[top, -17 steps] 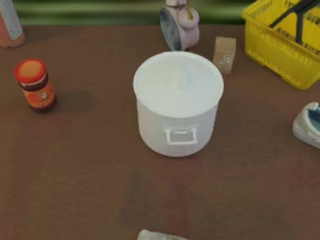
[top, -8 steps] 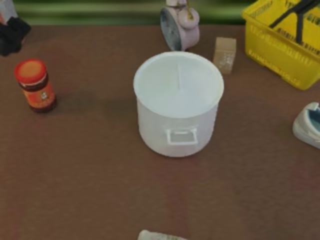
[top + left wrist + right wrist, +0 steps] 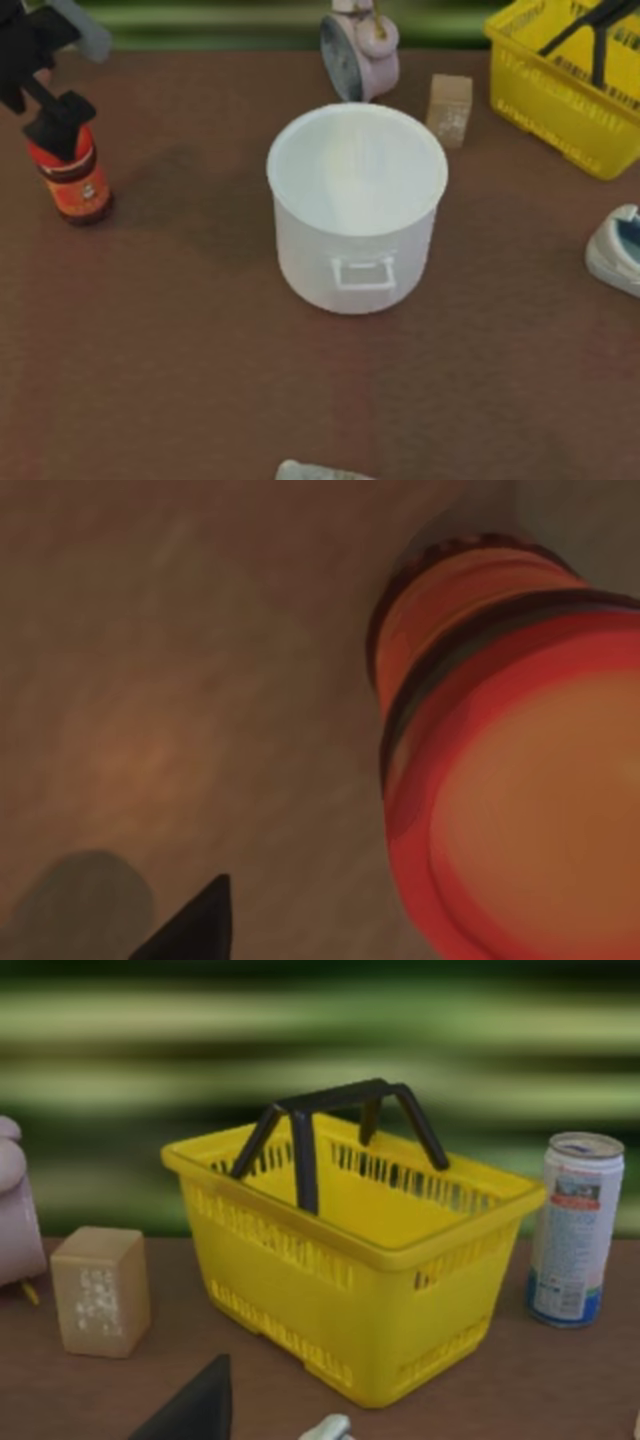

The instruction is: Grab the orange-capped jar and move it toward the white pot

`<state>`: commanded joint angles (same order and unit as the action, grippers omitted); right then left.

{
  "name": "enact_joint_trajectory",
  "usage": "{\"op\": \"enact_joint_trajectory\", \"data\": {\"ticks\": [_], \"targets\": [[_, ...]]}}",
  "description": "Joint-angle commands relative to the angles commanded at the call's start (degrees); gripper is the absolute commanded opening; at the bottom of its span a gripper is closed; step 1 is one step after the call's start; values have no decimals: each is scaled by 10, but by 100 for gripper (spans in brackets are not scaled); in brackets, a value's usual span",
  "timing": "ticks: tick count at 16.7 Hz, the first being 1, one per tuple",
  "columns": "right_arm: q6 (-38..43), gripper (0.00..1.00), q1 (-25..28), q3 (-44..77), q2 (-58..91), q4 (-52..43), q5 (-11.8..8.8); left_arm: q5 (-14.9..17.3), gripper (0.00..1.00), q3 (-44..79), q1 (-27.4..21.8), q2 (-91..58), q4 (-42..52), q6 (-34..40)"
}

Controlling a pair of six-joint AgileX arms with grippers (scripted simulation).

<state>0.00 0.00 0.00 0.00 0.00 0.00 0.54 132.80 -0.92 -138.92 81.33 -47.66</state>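
The left gripper (image 3: pixel 62 122) hung directly over the orange-capped jar (image 3: pixel 72 175), which stood upright on the table (image 3: pixel 200 380) out at about nine o'clock from the white pot (image 3: pixel 357 205) and well apart from it. From above, the dark fingers covered most of the cap; whether they were spread or drawn together I could not tell. The left wrist view showed the cap large and close, with only one dark fingertip (image 3: pixel 195 925) off to the side. This looked like the approach stage: the jar was not yet held or lifted. The next move would call for lowering around the cap or neck, closing squarely so the jar does not tip, then carrying it toward three o'clock. The right arm was parked out of the top view, facing the yellow basket (image 3: pixel 350 1260).
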Motion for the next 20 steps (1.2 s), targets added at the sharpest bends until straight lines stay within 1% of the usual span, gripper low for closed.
{"op": "enact_joint_trajectory", "data": {"ticks": [3, 9, 11, 15, 20], "targets": [[0, 100, 0, 0, 0, 0, 0, -1, 100, 31, 0, -34, 19, -11], [0, 100, 0, 0, 0, 0, 0, -1, 100, 27, 2, -34, 16, -11], [0, 100, 0, 0, 0, 0, 0, -1, 100, 5, 0, -32, -5, -12], [0, 100, 0, 0, 0, 0, 0, -1, 100, -77, 0, -30, -84, -12], [0, 100, 0, 0, 0, 0, 0, -1, 100, -90, 0, -30, -97, -12]]}}
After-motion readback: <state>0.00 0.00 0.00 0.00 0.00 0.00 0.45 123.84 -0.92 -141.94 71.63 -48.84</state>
